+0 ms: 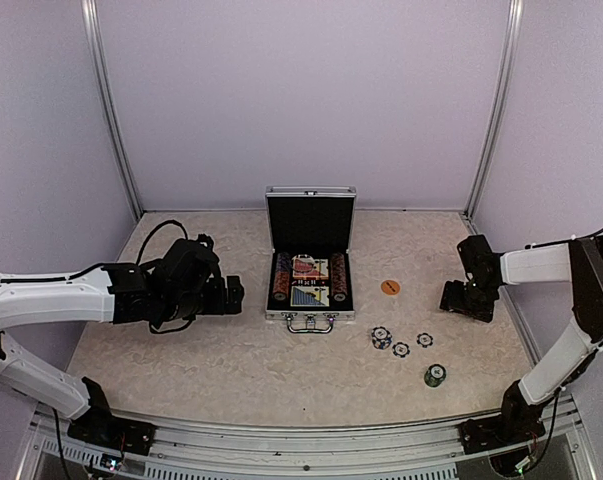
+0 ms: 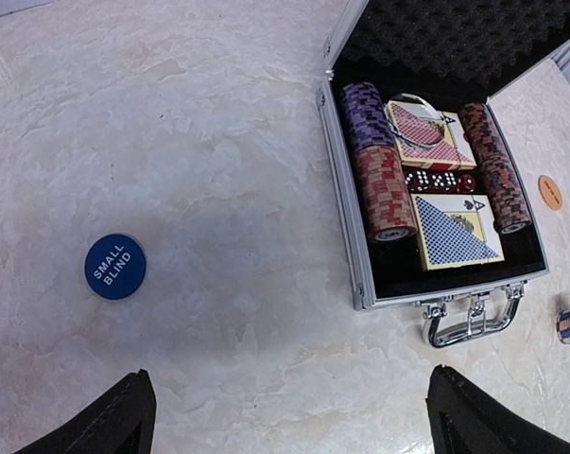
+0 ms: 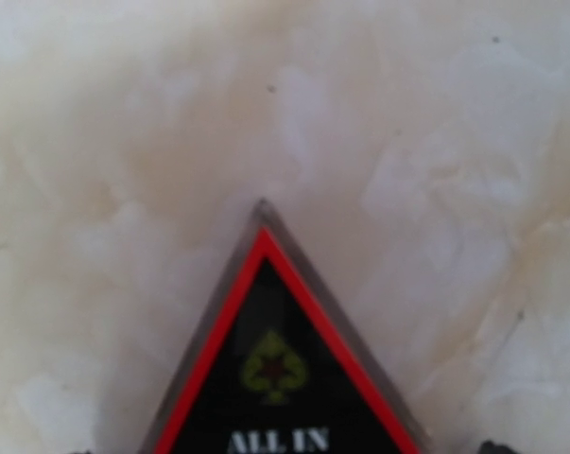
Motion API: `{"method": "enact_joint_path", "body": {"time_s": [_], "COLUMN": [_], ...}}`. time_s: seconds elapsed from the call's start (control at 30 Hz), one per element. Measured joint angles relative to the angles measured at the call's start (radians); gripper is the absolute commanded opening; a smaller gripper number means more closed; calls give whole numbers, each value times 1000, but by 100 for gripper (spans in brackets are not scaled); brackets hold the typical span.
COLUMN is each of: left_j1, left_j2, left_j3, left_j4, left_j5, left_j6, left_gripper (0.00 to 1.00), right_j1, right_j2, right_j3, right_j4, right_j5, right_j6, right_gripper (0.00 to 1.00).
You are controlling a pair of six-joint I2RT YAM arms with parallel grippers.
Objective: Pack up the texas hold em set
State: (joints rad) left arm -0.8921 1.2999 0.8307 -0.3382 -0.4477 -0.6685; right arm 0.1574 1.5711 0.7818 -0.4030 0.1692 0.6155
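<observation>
The silver case (image 1: 310,312) of the texas hold em set lies open in the middle of the table, lid upright. It holds chip rows (image 2: 381,170), two card decks (image 2: 452,230) and red dice (image 2: 434,180). My left gripper (image 1: 233,296) hovers left of the case, open and empty (image 2: 299,416). A blue SMALL BLIND disc (image 2: 115,267) lies below it on the table. My right gripper (image 1: 467,300) is low at the right edge, open, its tips straddling a black and red triangular ALL IN marker (image 3: 280,369) that lies flat.
An orange disc (image 1: 389,287) lies right of the case. Two loose striped chips (image 1: 401,345), a short blue and white chip stack and a short green chip stack (image 1: 435,375) sit in front of it. Grey walls with metal posts close in the table on three sides.
</observation>
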Motion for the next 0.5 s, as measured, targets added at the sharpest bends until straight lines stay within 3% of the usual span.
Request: {"method": "enact_joint_path", "body": {"time_s": [0.5], "left_j1": [0], "left_j2": [2], "left_j3": [-1], "left_j4": [11], "left_j5": [7], "left_j6": [0], "left_gripper": [99], "right_j1": [31], "right_j2": [1], "right_j3": [0], "right_j4": [-16], "right_j5": [23], "right_j6": [8], "right_gripper": [81]}}
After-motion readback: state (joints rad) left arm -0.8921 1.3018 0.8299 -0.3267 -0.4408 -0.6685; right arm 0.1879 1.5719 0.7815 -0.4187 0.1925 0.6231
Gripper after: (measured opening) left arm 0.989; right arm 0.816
